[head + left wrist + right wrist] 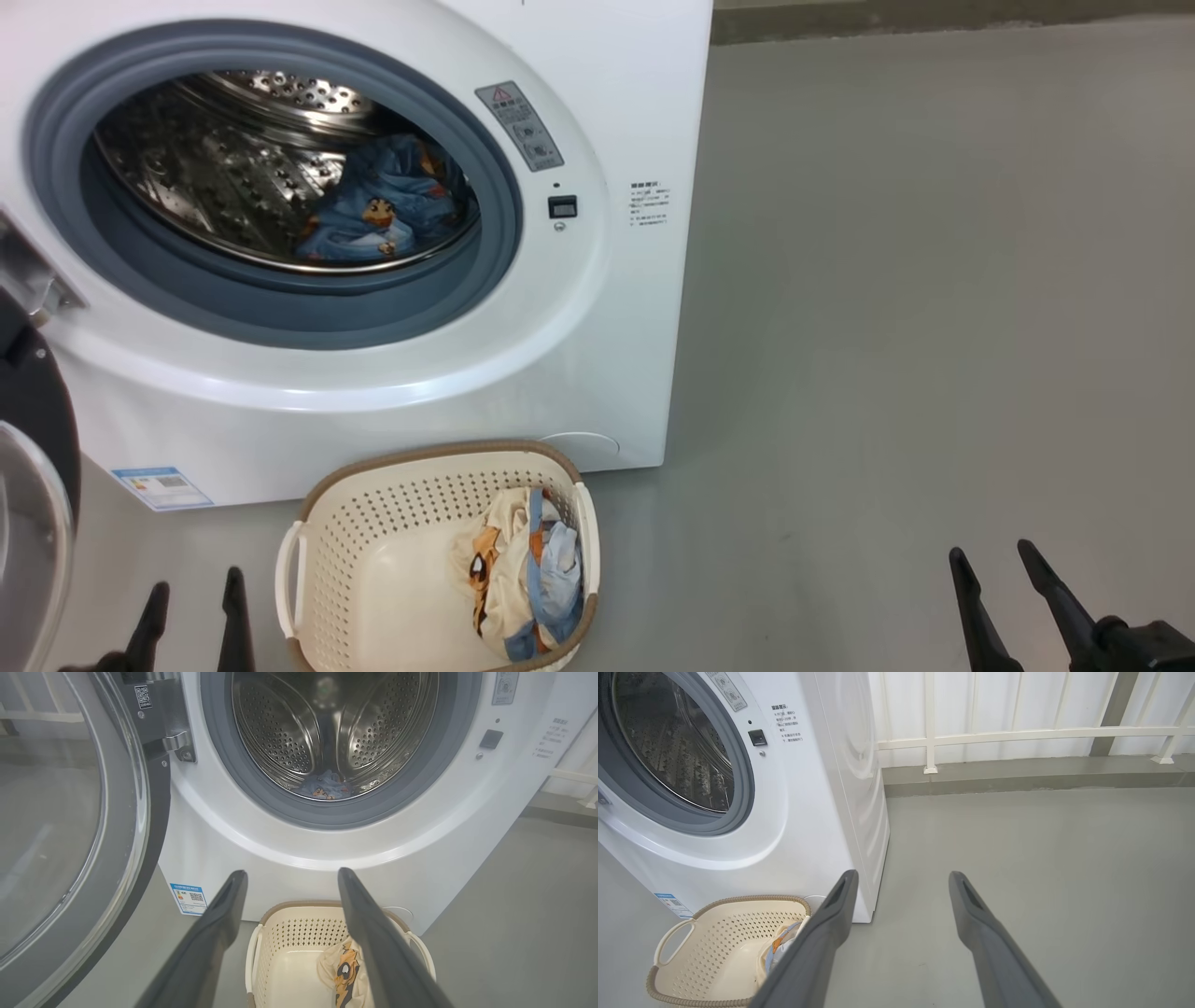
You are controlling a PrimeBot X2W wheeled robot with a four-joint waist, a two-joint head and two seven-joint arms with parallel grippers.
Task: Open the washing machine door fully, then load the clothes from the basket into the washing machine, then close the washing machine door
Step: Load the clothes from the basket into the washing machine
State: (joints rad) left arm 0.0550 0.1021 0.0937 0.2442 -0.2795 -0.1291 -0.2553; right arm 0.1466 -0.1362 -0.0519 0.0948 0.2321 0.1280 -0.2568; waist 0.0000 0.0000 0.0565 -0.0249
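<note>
Grey floor [934, 280] under washing machine [373, 392] and basket [420, 455], white railing [1017, 733], perhaps balcony; left gripper [290, 872], right gripper [903, 873] agape.

You see the washing machine [597, 308] with its door [37, 485] swung open at left. A blue garment [387, 210] lies in the drum [215, 177]; a cream garment [509, 560] sits in the basket [373, 523] on the floor [887, 327]. Your left tool [196, 583] and right tool [991, 551] hover low, fingers spread.
</note>
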